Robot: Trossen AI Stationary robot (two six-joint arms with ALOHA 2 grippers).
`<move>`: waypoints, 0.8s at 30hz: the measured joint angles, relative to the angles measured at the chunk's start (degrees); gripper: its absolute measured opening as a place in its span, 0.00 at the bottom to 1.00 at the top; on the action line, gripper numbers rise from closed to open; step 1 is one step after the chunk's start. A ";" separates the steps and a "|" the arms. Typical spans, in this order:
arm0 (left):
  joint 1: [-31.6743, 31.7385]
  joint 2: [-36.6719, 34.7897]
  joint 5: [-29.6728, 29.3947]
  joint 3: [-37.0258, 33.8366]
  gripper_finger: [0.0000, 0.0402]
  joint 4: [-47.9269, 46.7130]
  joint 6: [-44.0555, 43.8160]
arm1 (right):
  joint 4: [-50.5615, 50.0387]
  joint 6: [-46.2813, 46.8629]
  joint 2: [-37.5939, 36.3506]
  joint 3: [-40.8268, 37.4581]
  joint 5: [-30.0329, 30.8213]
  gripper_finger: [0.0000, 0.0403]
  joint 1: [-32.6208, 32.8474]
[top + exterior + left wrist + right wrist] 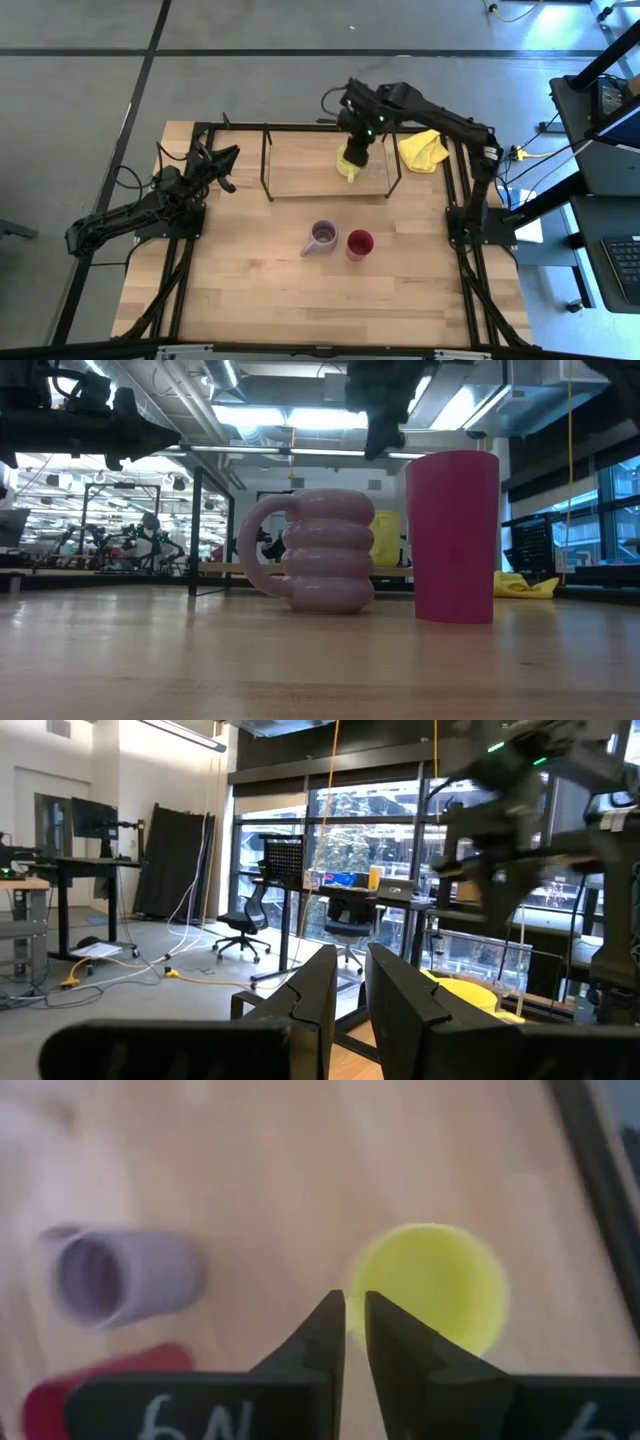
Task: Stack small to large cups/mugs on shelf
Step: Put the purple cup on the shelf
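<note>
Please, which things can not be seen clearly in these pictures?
- Tiny clear glass: not found in any view.
- Yellow-green mug: high view, partly covered by the right pincer; low view, mostly behind the lilac mug; right wrist view, blurred.
- Shelf: low view, mostly hidden behind the lilac mug and the red cup.

Table top [260,290]: light wood planks with visible grain, smooth, faint sheen in the low view. Shelf [300,165]: thin black metal rods around a flat pale wood board. Pale lilac mug [320,550]: smooth, ribbed body, soft gloss — looks ceramic or plastic, cannot tell which. Dark red cup [452,537]: plain, matt, even surface. Yellow-green mug [432,1285]: smooth, matt. Yellow cloth [421,150]: soft, crumpled fabric. Both arms — dark, matt casing.
</note>
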 joint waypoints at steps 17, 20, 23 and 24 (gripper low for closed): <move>0.00 0.00 -0.56 0.02 0.13 1.57 -19.76 | 0.13 18.93 -12.17 0.02 1.06 0.11 16.71; 0.02 -0.01 -1.70 0.02 0.13 1.84 -19.71 | 0.69 20.84 -12.67 0.02 0.87 0.11 17.29; 0.01 -0.02 -1.48 0.02 0.13 2.99 -24.01 | 3.23 22.27 -12.93 0.02 0.64 0.11 18.07; 0.01 -0.02 -1.16 0.01 0.13 3.06 -27.21 | 4.27 22.62 -12.96 0.02 0.59 0.11 18.40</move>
